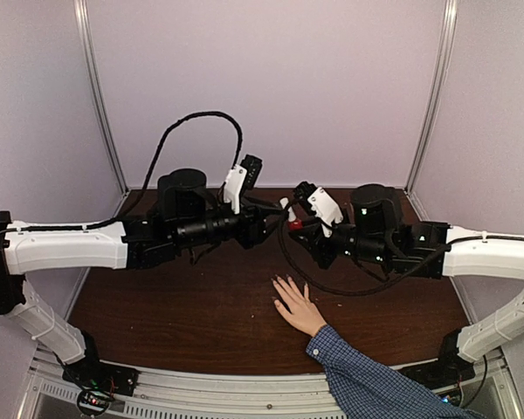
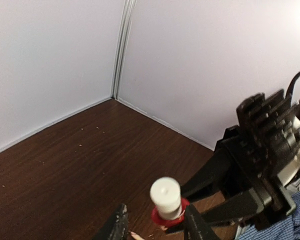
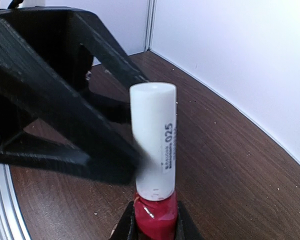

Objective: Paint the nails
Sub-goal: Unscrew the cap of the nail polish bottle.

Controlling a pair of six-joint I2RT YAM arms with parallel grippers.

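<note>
There it was, dead centre of the overhead view: the two arms met tip to tip, and the red polish bottle (image 3: pixel 155 216) was tilted between them. The right gripper (image 3: pixel 155 226) was clamped on the bottle's red body from the right. The white cap (image 3: pixel 152 140) leaned to the upper left out of it, so the bottle's long axis was tilted. The left gripper (image 2: pixel 157 226) had a finger on either side of that cap with a clear gap showing on one side. It bracketed the cap and, as far as I could see, wasn't pinching it.

Now the part that mattered. The person's hand (image 1: pixel 297 307) lay flat, palm down, on the dark table (image 1: pixel 175 305), directly below the bottle in the overhead frame and near it, just right of centre. Its long axis ran from the blue checked sleeve (image 1: pixel 367 380) at lower right up toward upper left. The fingers were spread and aimed at the grippers, so the nails (image 1: pixel 288 281) were at the end closest to the bottle. They were too small to tell painted from bare.

Neither arm looked much closer. The hand lay almost under their meeting point, perhaps slightly on the right arm's side. My guess was that any brush would have to travel down the frame, toward the arm bases, to reach those fingertips.
</note>
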